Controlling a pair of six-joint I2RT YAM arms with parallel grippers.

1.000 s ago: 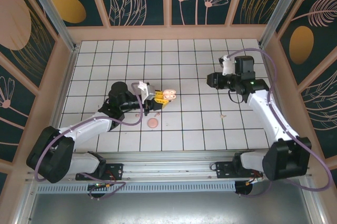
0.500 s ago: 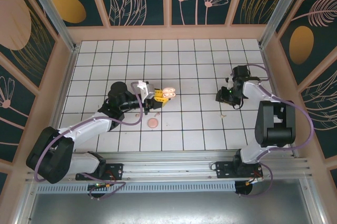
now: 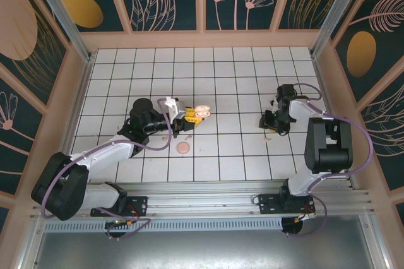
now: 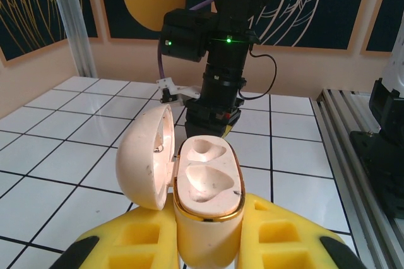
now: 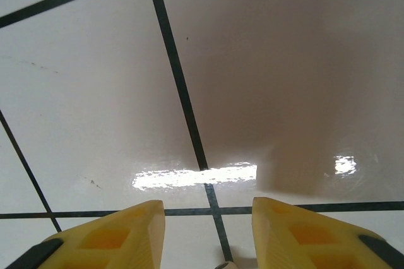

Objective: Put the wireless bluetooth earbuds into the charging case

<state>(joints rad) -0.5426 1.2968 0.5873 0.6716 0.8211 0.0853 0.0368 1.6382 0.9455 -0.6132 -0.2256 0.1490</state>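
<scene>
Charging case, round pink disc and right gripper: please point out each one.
charging case (image 4: 207,184), left wrist view, on its lower shell.
round pink disc (image 3: 183,148), top external view, on its centre.
right gripper (image 5: 206,209), right wrist view, midway between its fingertips.

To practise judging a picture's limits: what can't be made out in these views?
Top view: right end effector, fingertips hidden under its own wrist.
Right wrist view: pale speck between the fingers, cut off by the bottom edge; unidentifiable.
Left wrist view: charging case base, hidden inside the left end effector.
Top view: earbud beside the left arm, too small to show orientation.
</scene>
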